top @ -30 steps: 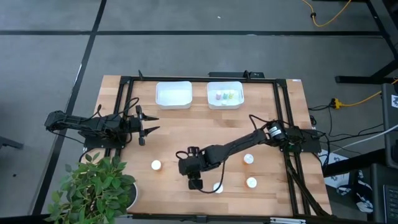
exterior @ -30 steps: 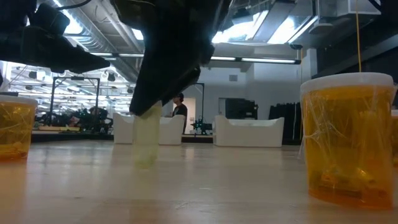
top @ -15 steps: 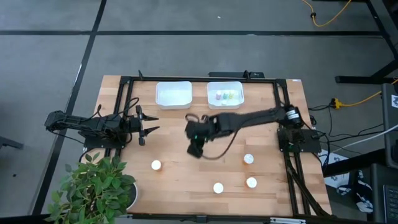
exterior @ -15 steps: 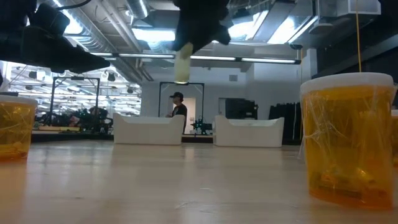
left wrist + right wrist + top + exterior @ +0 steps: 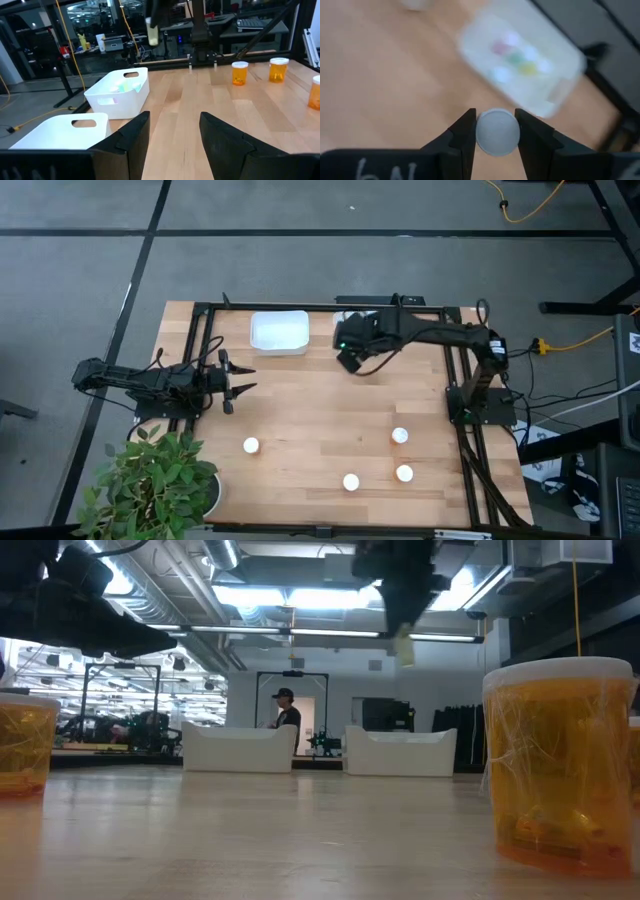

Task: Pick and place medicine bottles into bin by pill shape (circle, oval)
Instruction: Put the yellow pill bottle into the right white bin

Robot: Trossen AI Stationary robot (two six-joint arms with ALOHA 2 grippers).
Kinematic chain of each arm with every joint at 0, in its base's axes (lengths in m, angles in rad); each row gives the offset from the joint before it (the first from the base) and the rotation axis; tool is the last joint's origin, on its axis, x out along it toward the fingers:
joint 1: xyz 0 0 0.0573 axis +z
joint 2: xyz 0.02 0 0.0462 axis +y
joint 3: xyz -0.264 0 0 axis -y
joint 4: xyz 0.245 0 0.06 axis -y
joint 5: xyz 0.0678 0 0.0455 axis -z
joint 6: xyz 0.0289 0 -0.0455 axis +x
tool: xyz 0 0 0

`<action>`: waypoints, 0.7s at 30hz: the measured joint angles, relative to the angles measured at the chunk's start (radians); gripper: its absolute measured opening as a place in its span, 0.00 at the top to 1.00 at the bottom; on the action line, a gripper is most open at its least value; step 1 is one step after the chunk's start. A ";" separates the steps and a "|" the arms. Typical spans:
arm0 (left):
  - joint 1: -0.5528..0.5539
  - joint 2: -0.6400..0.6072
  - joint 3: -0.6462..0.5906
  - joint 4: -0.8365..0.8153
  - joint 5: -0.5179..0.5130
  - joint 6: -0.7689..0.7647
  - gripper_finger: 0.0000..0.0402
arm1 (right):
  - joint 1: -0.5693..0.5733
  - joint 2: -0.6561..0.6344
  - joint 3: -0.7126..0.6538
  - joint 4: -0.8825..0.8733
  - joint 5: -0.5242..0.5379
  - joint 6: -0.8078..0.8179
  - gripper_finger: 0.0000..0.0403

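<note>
My right gripper (image 5: 347,354) hangs over the table's far side, just near of the right white bin (image 5: 376,320), and is shut on a pale medicine bottle (image 5: 404,646) with a white cap (image 5: 497,132). That bin (image 5: 520,62) holds a few bottles with white caps and coloured bodies. The left white bin (image 5: 279,332) stands beside it. Several white-capped bottles stand upright on the near half of the table, such as one (image 5: 251,445) and another (image 5: 351,481). My left gripper (image 5: 240,380) waits open at the table's left, its fingers level. My right gripper pinches the bottle at its capped top (image 5: 497,132) between its two fingers (image 5: 465,137), one on each side of the round cap. The fingers come from above, slanting down. The bottle's pale body (image 5: 404,648) hangs below them, lifted clear of the table.
An orange bottle (image 5: 560,765) stands close to the low camera at the right, another (image 5: 20,745) at the left. A potted plant (image 5: 155,480) sits at the table's near left corner. Black frame rails (image 5: 455,360) run along the table's sides.
My right gripper has carried the pale bottle from the table's near middle up and toward the far edge, to the right bin, rolling and tipping its wrist on the way. The bottle, which stood low at the tabletop, now hangs high and clear.
</note>
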State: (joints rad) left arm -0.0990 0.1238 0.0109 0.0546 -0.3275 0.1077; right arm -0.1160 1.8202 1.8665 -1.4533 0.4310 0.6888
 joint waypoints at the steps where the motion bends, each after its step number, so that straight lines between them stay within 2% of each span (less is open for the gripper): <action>1: 0.000 0.000 0.000 0.000 0.000 -0.001 0.59 | -0.015 -0.010 -0.013 -0.030 0.017 0.016 0.70; 4: 0.000 0.000 0.000 0.000 0.000 0.000 0.59 | -0.064 -0.063 -0.091 -0.097 0.054 0.066 0.70; 9: 0.000 0.000 0.000 -0.001 0.000 0.003 0.59 | -0.152 -0.228 -0.342 -0.013 0.053 0.119 0.70; 11: 0.000 0.000 0.000 -0.001 0.000 0.003 0.59 | -0.188 -0.312 -0.457 0.106 0.024 0.118 0.70; 15: 0.000 0.000 0.000 -0.001 0.000 0.004 0.59 | -0.257 -0.452 -0.651 0.468 -0.094 0.062 0.70; 18: 0.000 0.000 0.000 -0.001 0.000 0.004 0.59 | -0.300 -0.482 -0.744 0.680 -0.169 0.037 0.70; 21: 0.000 0.000 0.000 -0.001 0.000 0.008 0.59 | -0.328 -0.463 -0.792 0.781 -0.196 0.036 0.70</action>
State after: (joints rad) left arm -0.0986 0.1238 0.0107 0.0536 -0.3277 0.1162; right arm -0.4443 1.3572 1.0741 -0.6727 0.2355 0.7246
